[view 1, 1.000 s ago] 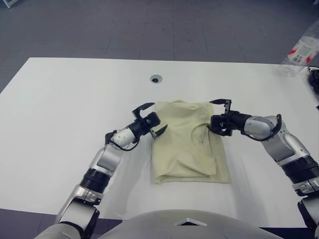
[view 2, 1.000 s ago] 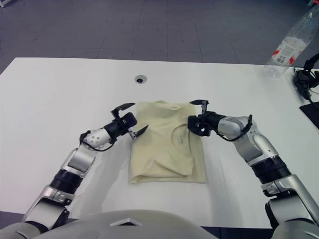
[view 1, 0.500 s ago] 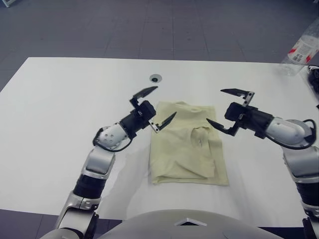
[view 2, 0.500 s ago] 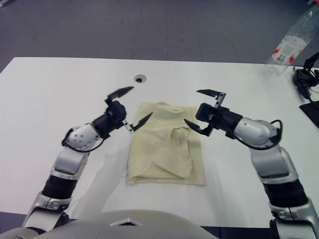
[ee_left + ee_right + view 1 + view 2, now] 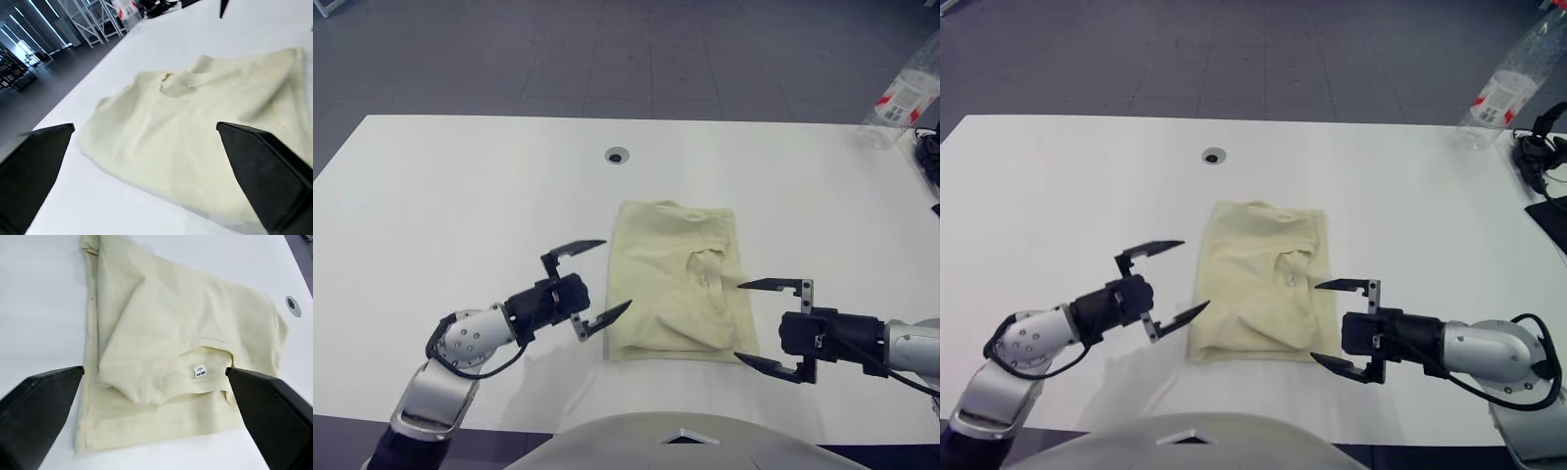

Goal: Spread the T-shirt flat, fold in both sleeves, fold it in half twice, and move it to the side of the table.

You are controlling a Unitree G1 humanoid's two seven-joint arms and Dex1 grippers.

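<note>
Since half a second ago we have drawn both arms back toward our body. The left gripper (image 5: 617, 274), which hovered by the far left corner of the T-shirt (image 5: 675, 279), now sits off its near left corner. The right gripper (image 5: 738, 321) has come from beside the collar (image 5: 710, 262) down to the near right corner. The shirt itself has not shifted.

Both grippers stand spread wide and hold nothing. On the left, the lower fingertip points at the shirt's near left edge from just beside it; it does not touch the cloth. On the right, the upper fingertip reaches over the shirt's right edge and the lower one hovers over the near right corner. In the left wrist view our two dark fingers (image 5: 274, 171) frame the cloth with a broad gap between them.

The pale yellow T-shirt lies folded into an upright rectangle near the middle of the white table (image 5: 460, 196). Its collar is turned up on the right half, with a small white label (image 5: 199, 371) inside the neck, and a folded layer sits over the near part, its hems stacked along the near edge.

Beyond the shirt, to its far left, is a round cable hole (image 5: 618, 155). A plastic bottle (image 5: 1508, 88) stands at the far right corner, with black cables (image 5: 1533, 157) near it at the table's right edge.
</note>
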